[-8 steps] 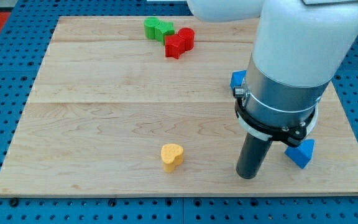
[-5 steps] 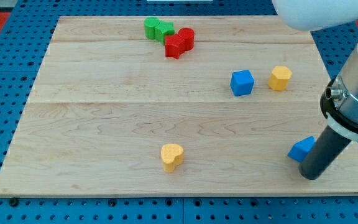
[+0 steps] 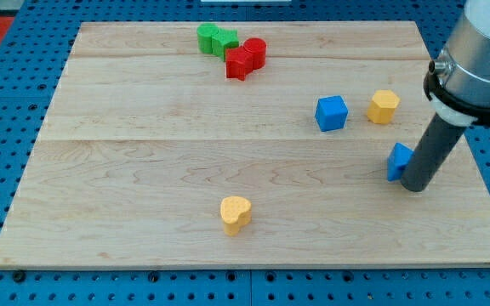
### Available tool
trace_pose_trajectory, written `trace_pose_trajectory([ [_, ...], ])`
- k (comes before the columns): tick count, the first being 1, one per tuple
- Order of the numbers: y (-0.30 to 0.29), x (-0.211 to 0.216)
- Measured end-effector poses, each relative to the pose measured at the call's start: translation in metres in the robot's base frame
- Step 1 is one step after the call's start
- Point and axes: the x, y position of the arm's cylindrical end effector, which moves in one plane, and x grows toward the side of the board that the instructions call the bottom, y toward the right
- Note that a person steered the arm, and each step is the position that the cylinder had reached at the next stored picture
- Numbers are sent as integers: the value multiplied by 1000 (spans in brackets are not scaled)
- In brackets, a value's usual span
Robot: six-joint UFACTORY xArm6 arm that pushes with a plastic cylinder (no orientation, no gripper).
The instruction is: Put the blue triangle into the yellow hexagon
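The blue triangle [image 3: 397, 161] lies at the board's right side, partly hidden by my rod. My tip [image 3: 414, 187] rests on the board right against the triangle's lower right side. The yellow hexagon [image 3: 383, 106] sits above the triangle, toward the view's top, a short gap away. A blue cube [image 3: 331, 112] stands to the left of the hexagon.
A yellow heart-shaped block [image 3: 235, 213] lies near the board's bottom middle. Two green blocks [image 3: 215, 39] and two red blocks [image 3: 246, 58] cluster at the top middle. The board's right edge [image 3: 475, 153] is close to my rod.
My tip moved right past the blue triangle, then up the view, pushing the triangle up and slightly left toward the yellow hexagon. The arm body has left the middle of the view.
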Motion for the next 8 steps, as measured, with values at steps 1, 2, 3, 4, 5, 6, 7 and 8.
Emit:
trace_pose_trajectory([
  [1, -9, -24],
  [2, -28, -51],
  [3, -46, -39],
  [4, -93, -21],
  [5, -154, -22],
  [6, -223, -22],
  [7, -285, -19],
  [8, -305, 9],
])
